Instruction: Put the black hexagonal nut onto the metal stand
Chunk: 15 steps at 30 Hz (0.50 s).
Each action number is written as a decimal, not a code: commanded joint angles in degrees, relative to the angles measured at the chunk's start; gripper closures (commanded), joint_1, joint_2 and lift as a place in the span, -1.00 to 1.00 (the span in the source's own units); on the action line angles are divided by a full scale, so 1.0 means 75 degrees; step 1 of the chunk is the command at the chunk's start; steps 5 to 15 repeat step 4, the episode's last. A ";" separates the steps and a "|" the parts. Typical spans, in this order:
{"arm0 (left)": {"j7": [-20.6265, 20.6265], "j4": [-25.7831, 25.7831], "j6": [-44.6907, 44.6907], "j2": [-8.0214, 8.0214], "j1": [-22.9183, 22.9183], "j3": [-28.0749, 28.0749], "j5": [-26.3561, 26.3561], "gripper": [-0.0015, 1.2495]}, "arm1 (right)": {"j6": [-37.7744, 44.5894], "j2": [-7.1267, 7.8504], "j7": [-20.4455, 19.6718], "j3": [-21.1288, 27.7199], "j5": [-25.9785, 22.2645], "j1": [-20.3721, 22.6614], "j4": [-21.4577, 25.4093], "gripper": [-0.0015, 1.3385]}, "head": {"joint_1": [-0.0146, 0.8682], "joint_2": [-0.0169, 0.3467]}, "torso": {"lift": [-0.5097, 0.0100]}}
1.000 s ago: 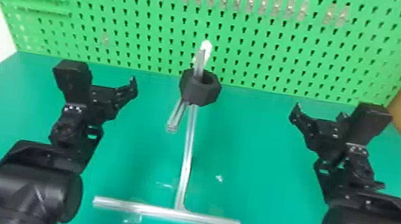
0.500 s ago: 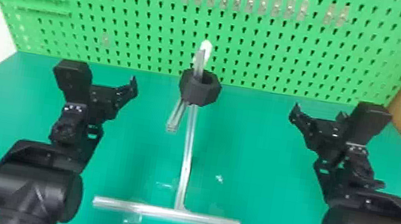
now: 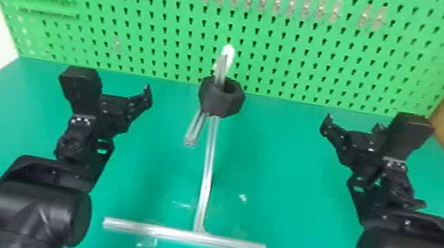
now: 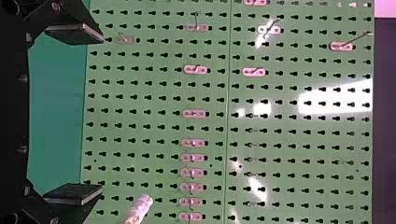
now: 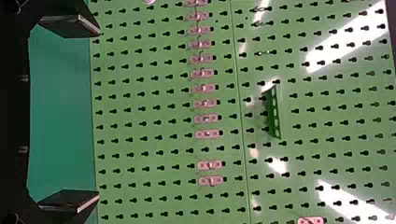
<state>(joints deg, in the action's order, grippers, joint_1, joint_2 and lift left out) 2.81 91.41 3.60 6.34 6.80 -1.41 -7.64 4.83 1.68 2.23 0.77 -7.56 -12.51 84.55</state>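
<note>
Head view: black hexagonal nut [image 3: 215,103] on metal stand [image 3: 207,174], between left gripper [image 3: 123,103] and right gripper [image 3: 351,137] (fingers spread wide on both), room either side; green pegboard [image 3: 306,62] along table's [image 3: 290,165] far edge.

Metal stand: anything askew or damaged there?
On the metal stand, the long bar looks slightly bowed, possibly lens distortion. The black hexagonal nut seems off-centre around the post, which enters its hole's left side.

Green pegboard [image 3: 310,63] behind green table [image 3: 296,158].
</note>
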 commanded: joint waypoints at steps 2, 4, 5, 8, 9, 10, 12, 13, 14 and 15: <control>0.0000 0.0000 0.0000 -0.0001 -0.0016 0.0000 0.0000 -0.75 | 0.0000 0.0058 0.0008 -0.0091 -0.0023 -0.0066 0.0000 -0.88 | 0.60 -0.46 | 0.96; 0.0000 0.0000 0.0000 -0.0001 -0.0016 0.0000 0.0000 -0.75 | 0.0000 0.0058 -0.0004 -0.0102 -0.0023 -0.0066 0.0000 -0.88 | 0.60 -0.46 | 0.96; 0.0000 0.0000 0.0000 -0.0001 -0.0016 0.0000 0.0000 -0.75 | 0.0000 0.0058 -0.0004 -0.0102 -0.0023 -0.0066 0.0000 -0.88 | 0.60 -0.46 | 0.96; 0.0000 0.0000 0.0000 -0.0001 -0.0016 0.0000 0.0000 -0.75 | 0.0000 0.0058 -0.0004 -0.0102 -0.0023 -0.0066 0.0000 -0.88 | 0.60 -0.46 | 0.96; 0.0000 0.0000 0.0000 -0.0001 -0.0016 0.0000 0.0000 -0.75 | 0.0000 0.0058 -0.0004 -0.0102 -0.0023 -0.0066 0.0000 -0.88 | 0.60 -0.46 | 0.96; 0.0000 0.0000 0.0000 -0.0001 -0.0016 0.0000 0.0000 -0.75 | 0.0000 0.0058 -0.0004 -0.0102 -0.0023 -0.0066 0.0000 -0.88 | 0.60 -0.46 | 0.96; 0.0000 0.0000 0.0000 -0.0001 -0.0016 0.0000 0.0000 -0.75 | 0.0000 0.0058 -0.0004 -0.0102 -0.0023 -0.0066 0.0000 -0.88 | 0.60 -0.46 | 0.96; 0.0000 0.0000 0.0000 -0.0001 -0.0016 0.0000 0.0000 -0.75 | 0.0000 0.0058 -0.0004 -0.0102 -0.0023 -0.0066 0.0000 -0.88 | 0.60 -0.46 | 0.96; 0.0000 0.0000 0.0000 -0.0001 -0.0016 0.0000 0.0000 -0.75 | 0.0000 0.0058 -0.0004 -0.0102 -0.0023 -0.0066 0.0000 -0.88 | 0.60 -0.46 | 0.96; 0.0000 0.0000 0.0000 -0.0001 -0.0016 0.0000 0.0000 -0.75 | 0.0000 0.0058 -0.0004 -0.0102 -0.0023 -0.0066 0.0000 -0.88 | 0.60 -0.46 | 0.96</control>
